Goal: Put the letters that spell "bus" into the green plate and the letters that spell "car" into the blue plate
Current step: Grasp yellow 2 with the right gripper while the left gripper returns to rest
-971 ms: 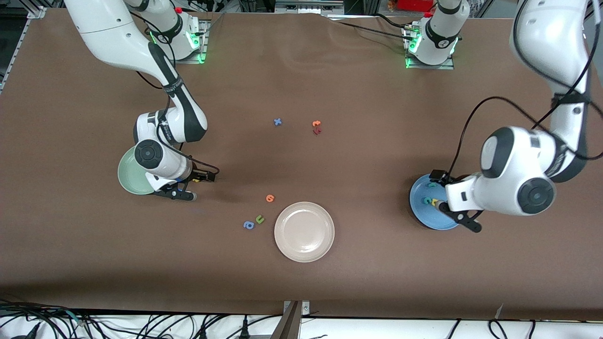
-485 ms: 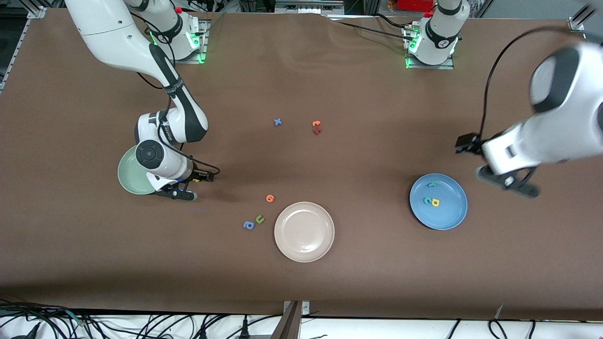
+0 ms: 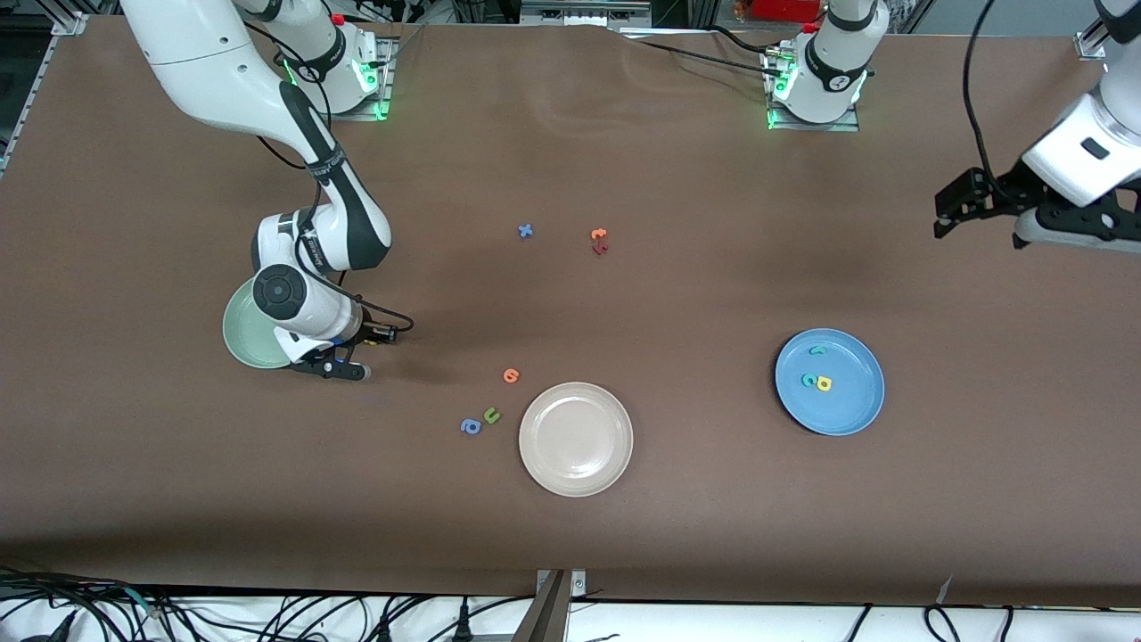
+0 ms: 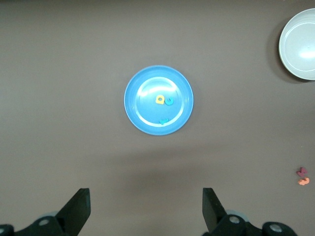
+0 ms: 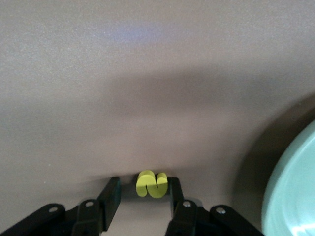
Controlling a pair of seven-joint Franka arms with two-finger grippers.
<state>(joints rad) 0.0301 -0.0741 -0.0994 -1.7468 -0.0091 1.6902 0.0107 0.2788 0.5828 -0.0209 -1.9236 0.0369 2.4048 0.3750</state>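
Observation:
My right gripper [image 3: 364,351] is down at the table beside the pale green plate [image 3: 242,343], whose other half the right arm hides. In the right wrist view the yellow "s" [image 5: 152,184] lies between the fingers of the right gripper [image 5: 142,194]. It touches one finger [image 5: 176,194], with a gap to the other, and the green plate's rim [image 5: 295,196] is close by. The blue plate [image 3: 851,406] holds a teal "c" [image 3: 809,380], a yellow "a" [image 3: 824,384] and a teal "r" [image 3: 816,350]. My left gripper [image 4: 146,209] hangs open and empty, high over the left arm's end of the table.
A cream-white plate [image 3: 576,439] lies nearest the front camera, mid-table. Beside it are an orange letter [image 3: 510,375], a green "u" [image 3: 491,415] and a blue "a" [image 3: 471,426]. Farther back lie a blue "x" [image 3: 526,231] and orange and dark red letters [image 3: 599,241].
The left arm has risen from over the blue plate and swung out toward its end of the table. The right gripper's fingers have drawn closer together around the yellow "s".

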